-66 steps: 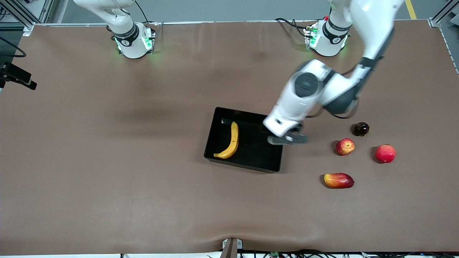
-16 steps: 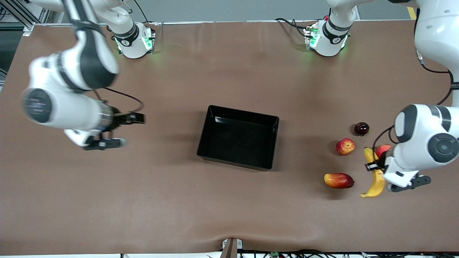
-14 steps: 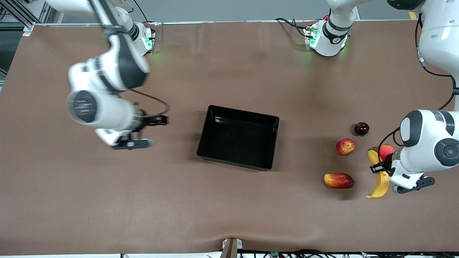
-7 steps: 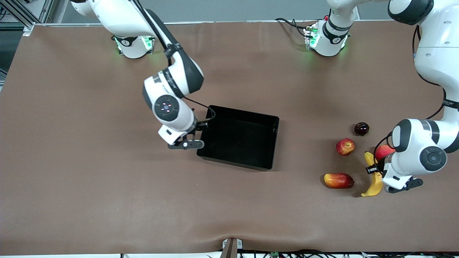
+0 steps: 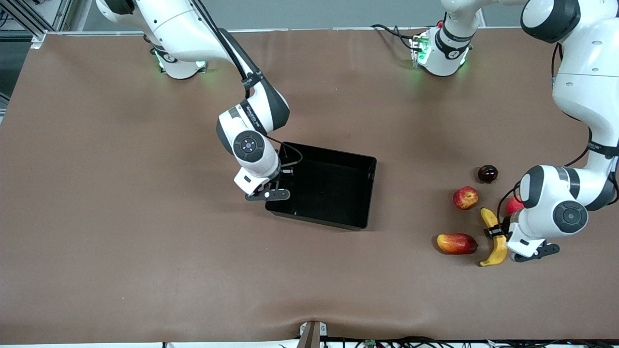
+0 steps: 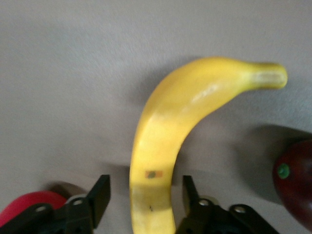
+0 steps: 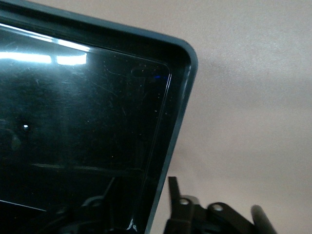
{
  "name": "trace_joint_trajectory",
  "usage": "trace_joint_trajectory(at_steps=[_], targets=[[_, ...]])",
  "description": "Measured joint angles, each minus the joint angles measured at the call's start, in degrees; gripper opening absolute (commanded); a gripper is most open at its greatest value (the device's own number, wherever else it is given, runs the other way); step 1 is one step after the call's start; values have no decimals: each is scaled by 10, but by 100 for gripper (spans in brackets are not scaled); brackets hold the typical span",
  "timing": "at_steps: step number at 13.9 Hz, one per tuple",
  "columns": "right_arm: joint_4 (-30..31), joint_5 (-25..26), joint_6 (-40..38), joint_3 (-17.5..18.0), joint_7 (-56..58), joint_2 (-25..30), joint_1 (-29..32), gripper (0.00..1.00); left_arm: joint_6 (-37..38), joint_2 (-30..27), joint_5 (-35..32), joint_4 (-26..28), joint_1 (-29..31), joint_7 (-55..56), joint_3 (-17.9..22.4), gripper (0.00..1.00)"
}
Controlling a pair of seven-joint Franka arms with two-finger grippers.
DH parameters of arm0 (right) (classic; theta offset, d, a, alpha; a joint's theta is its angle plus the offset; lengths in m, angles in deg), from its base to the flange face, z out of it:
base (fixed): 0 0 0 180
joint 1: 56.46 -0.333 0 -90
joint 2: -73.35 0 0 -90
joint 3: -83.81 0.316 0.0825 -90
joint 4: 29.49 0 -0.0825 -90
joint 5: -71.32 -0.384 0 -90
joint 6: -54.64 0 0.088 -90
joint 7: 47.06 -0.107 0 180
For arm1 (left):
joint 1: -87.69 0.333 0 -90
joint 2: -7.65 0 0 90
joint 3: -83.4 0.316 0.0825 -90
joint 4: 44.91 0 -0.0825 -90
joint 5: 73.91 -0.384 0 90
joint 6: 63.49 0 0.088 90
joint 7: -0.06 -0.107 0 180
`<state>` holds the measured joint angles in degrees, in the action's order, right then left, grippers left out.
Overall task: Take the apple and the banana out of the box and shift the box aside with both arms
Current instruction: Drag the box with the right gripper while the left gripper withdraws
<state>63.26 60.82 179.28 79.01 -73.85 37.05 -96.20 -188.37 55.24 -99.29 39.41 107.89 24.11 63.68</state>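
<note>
Brown table [image 5: 121, 232] is carrying everything we're seeing. Starting at the right arm's end: our right claw [image 5: 276, 187] is sitting at the box [image 5: 333, 220] wall that faces the right arm's end, at the corner nearer the front camera. Right wrist view is showing one finger [image 7: 173, 195] outside the box [image 7: 184, 97] wall and the other inside, straddling the rim; we're not able to tell whether they're pinching it yet. Box is sitting mid-table, nothing in it.

Moving toward the left arm's end: mango [image 5: 456, 243] is lying nearest the front camera, apple [image 5: 465, 197] farther from the camera, small dark round fruit [image 5: 487, 173] farther again. Plain red fruit [image 5: 512, 205] is showing partly, covered by the left wrist.

Our left claw [image 5: 500, 233] is down at the table, opening around the banana [image 5: 492, 240] mid-length. Left wrist view is showing both fingers [image 6: 100, 192] flanking the banana [image 6: 165, 146], clear of its sides. Banana is lying beside the mango, between it and the red fruit, well apart from the box.
</note>
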Motion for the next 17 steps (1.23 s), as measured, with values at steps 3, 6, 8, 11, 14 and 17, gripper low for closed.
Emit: trace_joint_trajectory(at_steps=[3,6,8,11,14,17], targets=[[-2,1,4,-4,-8,1,0,0,-1,-14,-3,-21,1,-3,-4,100],[-7,1,-28,-10,-4,15,3,0,0,-64,-3,-28,2,-18,-9,100],[-16,3,-78,-16,-2,42,21,0,7,-106,-2,-28,2,-31,-13,100],[-23,5,-179,-19,23,98,77,0,53,-153,29,-28,2,-34,-20,100],[-23,6,-278,-21,49,156,141,0,111,-200,58,-29,5,-50,-20,100],[-23,8,-344,-22,122,196,221,0,163,-265,110,-29,12,-115,-20,100]])
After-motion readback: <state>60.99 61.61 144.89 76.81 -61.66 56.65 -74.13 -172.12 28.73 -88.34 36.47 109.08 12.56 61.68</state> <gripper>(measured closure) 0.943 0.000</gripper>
